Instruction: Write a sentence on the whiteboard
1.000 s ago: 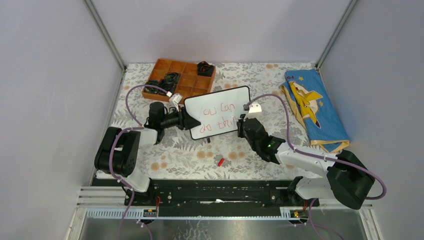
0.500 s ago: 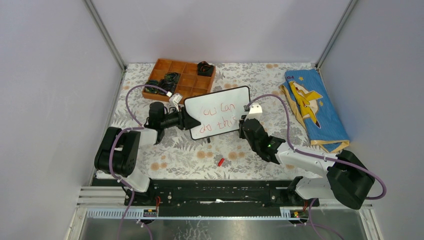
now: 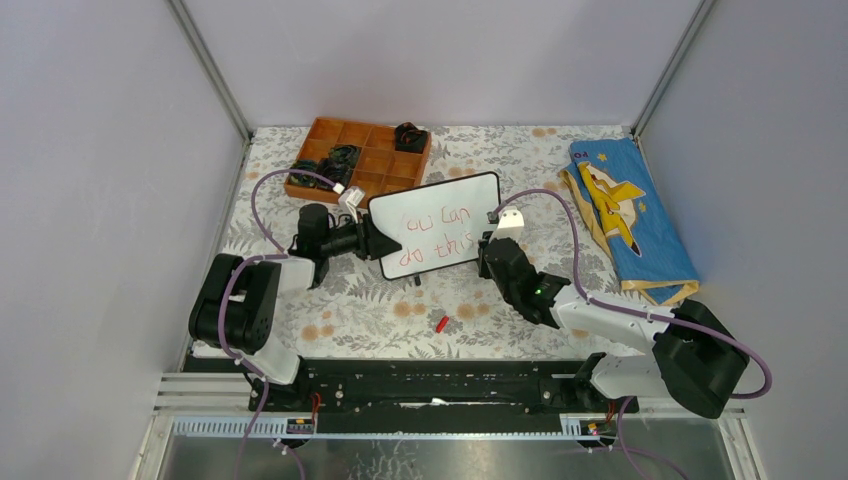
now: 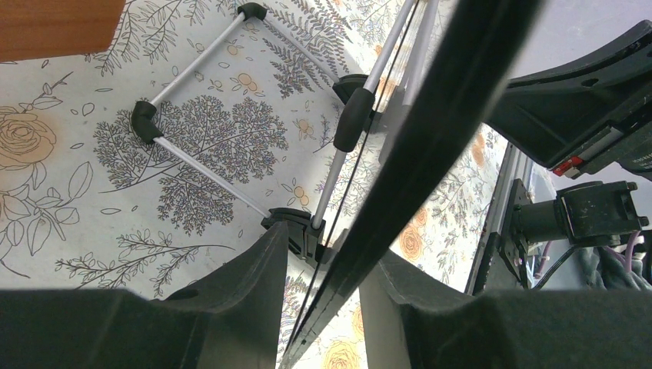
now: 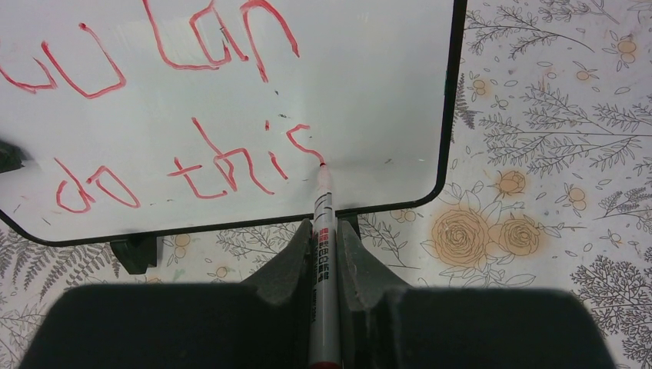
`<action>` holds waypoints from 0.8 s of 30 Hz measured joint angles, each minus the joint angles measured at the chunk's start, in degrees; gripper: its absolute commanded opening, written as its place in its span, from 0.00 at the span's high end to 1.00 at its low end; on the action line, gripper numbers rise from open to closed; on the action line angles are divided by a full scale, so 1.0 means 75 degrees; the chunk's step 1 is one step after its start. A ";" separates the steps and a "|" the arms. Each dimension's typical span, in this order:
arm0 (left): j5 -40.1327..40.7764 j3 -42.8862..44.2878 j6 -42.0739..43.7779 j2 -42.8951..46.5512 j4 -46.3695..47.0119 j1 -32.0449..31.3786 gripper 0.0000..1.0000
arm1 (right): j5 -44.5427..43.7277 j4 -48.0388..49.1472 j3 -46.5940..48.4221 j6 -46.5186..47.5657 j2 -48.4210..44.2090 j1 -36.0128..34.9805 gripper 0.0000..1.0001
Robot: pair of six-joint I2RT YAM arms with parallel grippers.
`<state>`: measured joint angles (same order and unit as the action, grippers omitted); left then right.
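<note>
Marker tip touches the whiteboard at the end of the red sentence, pinched tight between the right gripper fingers. Left gripper fingers clamp the whiteboard's left edge

Count on the table: one whiteboard at the middle, bearing one sentence in two red lines. One red marker. One small red piece toward the near edge. One orange compartment tray near the far left corner; the dark items inside cannot be counted. One blue cloth at the right edge. Two grippers: left gripper, right gripper.
</note>
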<state>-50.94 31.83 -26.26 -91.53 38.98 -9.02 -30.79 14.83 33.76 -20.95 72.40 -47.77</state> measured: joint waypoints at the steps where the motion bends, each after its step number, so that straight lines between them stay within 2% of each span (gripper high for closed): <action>1: 0.0000 0.0000 0.0000 0.0000 0.0000 0.0000 0.56 | 0.0003 -0.0006 -0.0003 -0.0006 0.0000 0.0000 1.00; 24: 0.0058 0.0000 0.0023 0.0009 -0.0003 -0.0003 0.56 | 0.0405 -0.0117 -0.0044 -0.0082 0.0114 0.0000 1.00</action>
<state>-50.50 31.83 -26.09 -91.46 38.96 -9.04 -27.75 13.96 33.43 -21.56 73.25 -47.77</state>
